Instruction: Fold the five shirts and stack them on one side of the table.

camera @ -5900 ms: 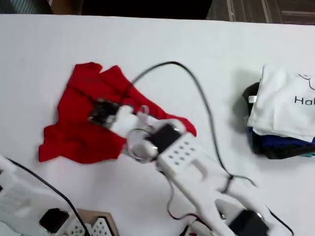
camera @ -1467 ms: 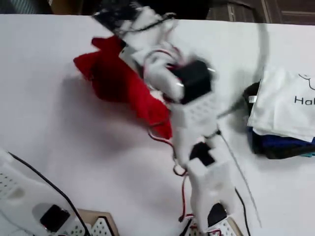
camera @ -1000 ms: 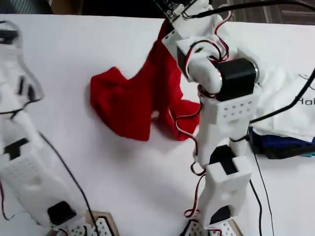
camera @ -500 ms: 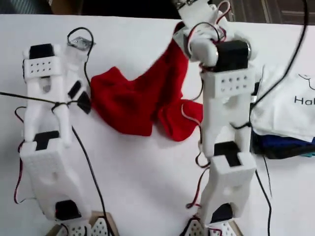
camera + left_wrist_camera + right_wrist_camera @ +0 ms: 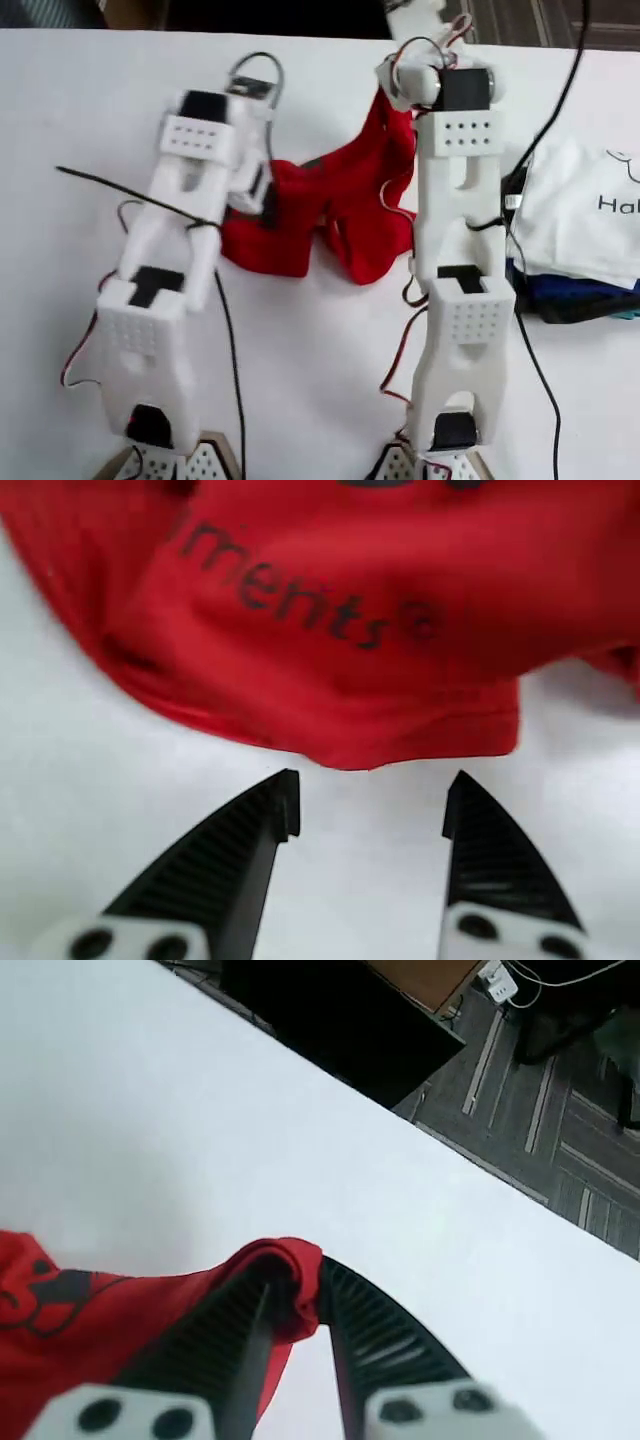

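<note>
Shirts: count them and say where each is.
4 clearly: the red shirt mid-table, pinched by the right gripper; the white shirt atop the side stack; a blue and a black shirt beneath. More may be hidden below.

Dark lettering across red shirt, black letters on white shirt

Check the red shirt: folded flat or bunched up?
Bunched, not folded. The red shirt lies crumpled, one corner pinched by the right gripper; the left gripper hangs open near its hem.
</note>
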{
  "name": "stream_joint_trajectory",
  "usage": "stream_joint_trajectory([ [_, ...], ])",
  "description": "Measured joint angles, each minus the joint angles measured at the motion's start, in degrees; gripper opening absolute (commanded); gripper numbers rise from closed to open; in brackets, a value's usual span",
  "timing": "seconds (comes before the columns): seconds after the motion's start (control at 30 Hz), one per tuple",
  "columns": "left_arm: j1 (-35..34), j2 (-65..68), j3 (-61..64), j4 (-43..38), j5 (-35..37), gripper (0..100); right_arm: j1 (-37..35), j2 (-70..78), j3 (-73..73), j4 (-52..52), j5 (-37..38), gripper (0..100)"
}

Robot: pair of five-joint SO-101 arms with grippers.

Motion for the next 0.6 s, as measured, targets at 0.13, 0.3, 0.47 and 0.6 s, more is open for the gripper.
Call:
stream_joint_trajectory([
  [0.13,3.69,4.22,1.67,0.0,0.35,26,1.49,0.44,0.0,-0.53,-2.55,2.1],
  [0.3,5.71,10.99,1.93,0.0,0.44,26,2.37,0.44,0.0,-0.53,-2.9,2.1],
  [0.47,8.0,12.4,2.02,0.0,0.53,26,2.29,0.44,0.0,-2.9,-2.9,2.1],
  [0.6,9.76,12.92,-0.09,0.0,0.79,26,2.55,0.44,0.0,-3.69,-2.9,2.1],
])
